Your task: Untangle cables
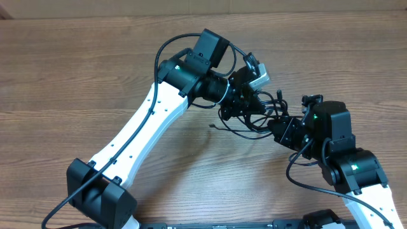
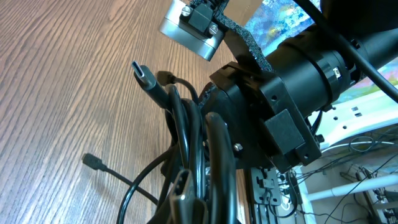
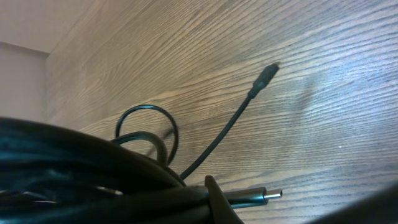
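A tangle of thin black cables (image 1: 259, 116) hangs between my two grippers near the table's middle. My left gripper (image 1: 245, 105) is shut on the bundle. In the left wrist view the cords (image 2: 186, 143) run up out of the jaws and a silver-tipped plug (image 2: 140, 73) sticks out above them. My right gripper (image 1: 278, 124) is shut on the same bundle from the right. One fingertip (image 3: 219, 200) of it presses against a cord just behind a silver-tipped plug (image 3: 261, 196). A loose cord end with a small black plug (image 3: 268, 74) reaches out over the wood.
Everything sits on a wooden table (image 1: 76, 76). Another loose plug end (image 2: 92, 162) hangs in the air left of the bundle. The right arm's black body (image 2: 292, 81) and a silver block (image 2: 189, 28) crowd close behind the cables. A white frame stands beyond the table.
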Robot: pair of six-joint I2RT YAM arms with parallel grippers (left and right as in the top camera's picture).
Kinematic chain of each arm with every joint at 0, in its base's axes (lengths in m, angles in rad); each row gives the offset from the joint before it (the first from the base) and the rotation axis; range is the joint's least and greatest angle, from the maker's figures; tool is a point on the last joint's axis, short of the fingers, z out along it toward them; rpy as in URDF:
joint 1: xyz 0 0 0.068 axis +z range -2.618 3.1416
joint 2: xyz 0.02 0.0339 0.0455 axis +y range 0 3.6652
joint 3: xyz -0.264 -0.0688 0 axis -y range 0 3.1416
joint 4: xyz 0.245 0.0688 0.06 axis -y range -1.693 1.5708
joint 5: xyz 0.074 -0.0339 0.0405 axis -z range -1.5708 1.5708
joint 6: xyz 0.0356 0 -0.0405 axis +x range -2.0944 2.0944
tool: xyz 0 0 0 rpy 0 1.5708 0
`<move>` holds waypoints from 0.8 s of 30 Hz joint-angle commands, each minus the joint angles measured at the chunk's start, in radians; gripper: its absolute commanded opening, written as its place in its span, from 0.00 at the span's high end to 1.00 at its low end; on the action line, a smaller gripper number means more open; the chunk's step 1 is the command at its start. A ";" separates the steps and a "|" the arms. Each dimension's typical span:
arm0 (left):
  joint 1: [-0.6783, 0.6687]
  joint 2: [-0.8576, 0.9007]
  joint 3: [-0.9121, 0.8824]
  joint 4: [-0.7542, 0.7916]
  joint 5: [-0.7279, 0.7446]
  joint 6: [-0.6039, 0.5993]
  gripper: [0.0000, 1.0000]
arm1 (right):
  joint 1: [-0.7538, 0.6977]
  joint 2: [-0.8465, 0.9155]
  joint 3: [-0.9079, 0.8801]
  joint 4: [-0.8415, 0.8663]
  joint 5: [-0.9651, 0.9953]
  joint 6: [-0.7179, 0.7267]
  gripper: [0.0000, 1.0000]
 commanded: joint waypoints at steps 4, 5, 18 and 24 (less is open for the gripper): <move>0.003 -0.003 0.006 0.006 0.056 -0.007 0.96 | -0.006 0.006 0.006 0.013 0.042 -0.009 0.96; 0.003 -0.003 0.006 0.004 0.045 -0.008 0.96 | -0.006 0.006 0.006 0.013 0.045 -0.009 0.96; 0.104 -0.006 0.011 -0.148 0.109 -0.170 0.62 | -0.013 0.006 0.006 -0.005 0.149 0.027 0.96; 0.134 -0.006 0.011 -0.253 0.100 -0.089 0.82 | -0.017 0.006 0.006 0.003 0.149 0.029 0.96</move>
